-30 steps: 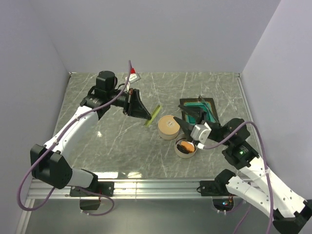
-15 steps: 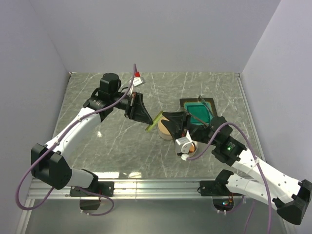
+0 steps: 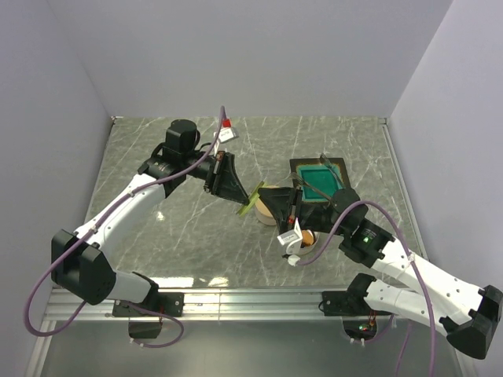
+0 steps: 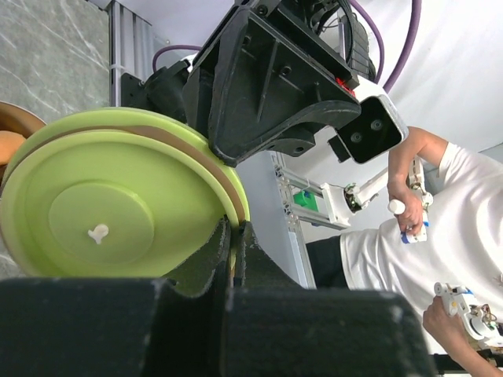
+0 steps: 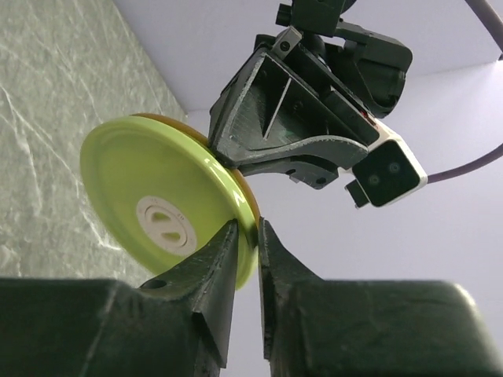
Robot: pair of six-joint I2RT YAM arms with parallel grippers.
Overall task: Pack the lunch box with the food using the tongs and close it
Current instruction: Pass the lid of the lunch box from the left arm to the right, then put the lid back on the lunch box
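A round green lid (image 3: 251, 196) hangs tilted above the table between both grippers. My left gripper (image 3: 240, 194) is shut on its far-left rim (image 4: 234, 236). My right gripper (image 3: 265, 202) has come in from the other side, and its fingers sit close against both faces of the lid's (image 5: 157, 204) rim (image 5: 249, 236). Below them is the lunch box: a beige round tin (image 3: 267, 217) and an open round tin (image 3: 313, 245) holding orange food (image 3: 308, 236). The thin tongs (image 3: 325, 164) seem to lie spread open across the tray, but they are hard to make out.
A square teal tray (image 3: 318, 185) with a dark rim lies right of centre, just behind the tins. Grey walls close the table at the back and on both sides. The right arm's cable loops over the tin with the food.
The right gripper swung left from the tray side to the lid and narrowed its jaws around the rim. The left gripper carried the lid slightly right.
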